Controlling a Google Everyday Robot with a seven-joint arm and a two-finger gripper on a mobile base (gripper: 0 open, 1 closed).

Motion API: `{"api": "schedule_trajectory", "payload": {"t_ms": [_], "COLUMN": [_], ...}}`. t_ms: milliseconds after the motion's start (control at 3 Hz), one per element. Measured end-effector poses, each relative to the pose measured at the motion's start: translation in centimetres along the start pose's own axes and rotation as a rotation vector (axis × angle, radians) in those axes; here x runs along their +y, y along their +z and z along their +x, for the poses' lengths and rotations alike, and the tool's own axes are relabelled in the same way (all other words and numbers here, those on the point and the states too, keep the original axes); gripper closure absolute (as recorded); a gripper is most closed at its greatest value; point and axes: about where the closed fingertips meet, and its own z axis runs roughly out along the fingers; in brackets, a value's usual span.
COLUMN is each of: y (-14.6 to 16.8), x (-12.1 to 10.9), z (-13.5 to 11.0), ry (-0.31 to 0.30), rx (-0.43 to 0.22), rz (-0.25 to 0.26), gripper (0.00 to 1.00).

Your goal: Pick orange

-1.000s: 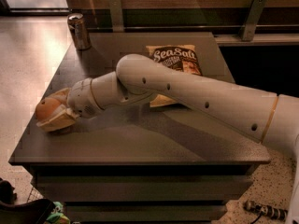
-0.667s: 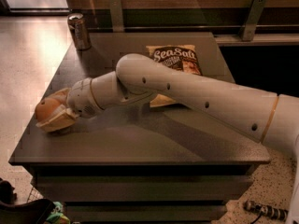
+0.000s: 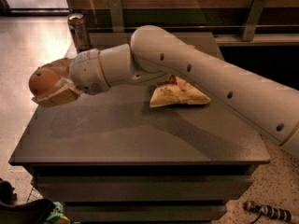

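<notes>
Lifted since a second ago: carries the gripper (image 3: 47, 85) up off the surface (image 3: 117, 139) and further left, instead of low on the near left part of the top as before. Swings the arm (image 3: 196, 73) higher as well, now hiding most of the chip bag (image 3: 180, 94), printed face included, with only the lower corner peeking out beneath. Leaves the can (image 3: 80, 29) in the far left corner as it was. Keeps the gripper clamped on the orange (image 3: 41, 78), held in the air about over the left edge of the surface and touching nothing else. Looks like the lift stage of the pick, with the grasp already made. Calls next for a steady raise or hold, keeping the squeeze even so as not to let the round fruit slip out.
</notes>
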Motion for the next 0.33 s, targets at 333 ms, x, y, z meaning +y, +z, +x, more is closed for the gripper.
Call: {"api": "schedule_trajectory", "payload": {"t_ms": [333], "y": [-1.20], "x": [-0.57], "z": [-1.93], "ry": [-0.057], "rx": [-0.054], "rz": [0.006], "gripper": [1.00]}}
